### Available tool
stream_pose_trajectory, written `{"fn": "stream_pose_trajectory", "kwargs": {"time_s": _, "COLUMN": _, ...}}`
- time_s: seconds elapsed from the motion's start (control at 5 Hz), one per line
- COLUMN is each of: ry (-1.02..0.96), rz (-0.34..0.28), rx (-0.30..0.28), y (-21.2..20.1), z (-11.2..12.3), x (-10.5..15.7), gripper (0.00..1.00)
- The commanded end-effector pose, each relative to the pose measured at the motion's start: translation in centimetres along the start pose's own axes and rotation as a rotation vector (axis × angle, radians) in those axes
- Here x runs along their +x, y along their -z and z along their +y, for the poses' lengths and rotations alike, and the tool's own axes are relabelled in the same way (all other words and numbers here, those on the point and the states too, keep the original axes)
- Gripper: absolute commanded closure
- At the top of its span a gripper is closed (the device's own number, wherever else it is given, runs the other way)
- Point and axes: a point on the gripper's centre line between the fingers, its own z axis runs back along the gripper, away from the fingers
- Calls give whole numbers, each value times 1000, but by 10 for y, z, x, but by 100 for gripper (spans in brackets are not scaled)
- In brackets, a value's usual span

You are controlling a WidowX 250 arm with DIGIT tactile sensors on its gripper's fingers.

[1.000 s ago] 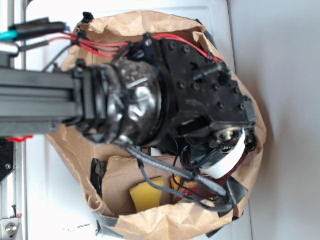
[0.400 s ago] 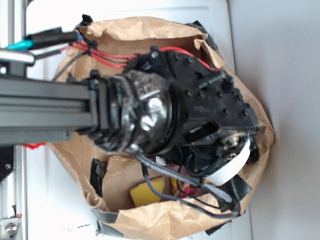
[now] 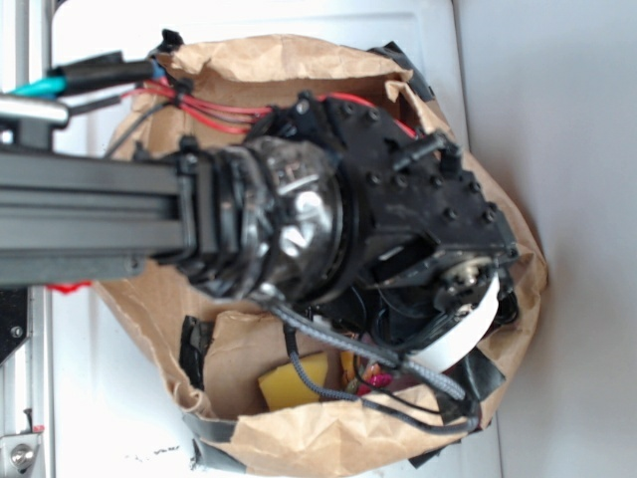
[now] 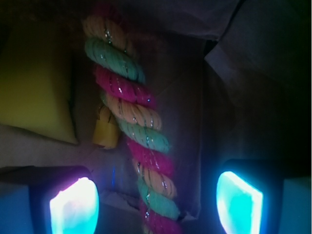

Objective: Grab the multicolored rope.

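A white bench (image 3: 299, 20) carries one crumpled brown paper bag (image 3: 299, 443), and grey wall fills the right of the exterior view. My arm reaches down into the bag. Inside it is dim. I count one multicolored rope (image 4: 139, 134), twisted in pink-red, green and orange strands, running from the far upper left toward the near bottom, one yellow sponge wedge (image 4: 34, 92) to its left, and one small yellow piece (image 4: 106, 131) touching the rope's left side. My gripper (image 4: 156, 204) is spread open, one glowing finger on each side of the rope, neither touching it.
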Motion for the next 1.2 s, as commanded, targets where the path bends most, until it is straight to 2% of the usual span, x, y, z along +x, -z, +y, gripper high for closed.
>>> {"fn": "stream_pose_trajectory", "kwargs": {"time_s": 0.0, "ry": 81, "rz": 25, "rx": 50, "y": -5, "z": 4, "x": 13, "gripper": 0}}
{"fn": "stream_pose_trajectory", "kwargs": {"time_s": 0.2, "ry": 99, "rz": 14, "rx": 40, "y": 3, "z": 3, "x": 18, "gripper": 0}}
{"fn": "stream_pose_trajectory", "kwargs": {"time_s": 0.8, "ry": 156, "rz": 6, "rx": -54, "y": 36, "z": -17, "x": 32, "gripper": 0}}
{"fn": "stream_pose_trajectory", "kwargs": {"time_s": 1.0, "ry": 157, "rz": -4, "rx": -65, "y": 43, "z": -16, "x": 32, "gripper": 0}}
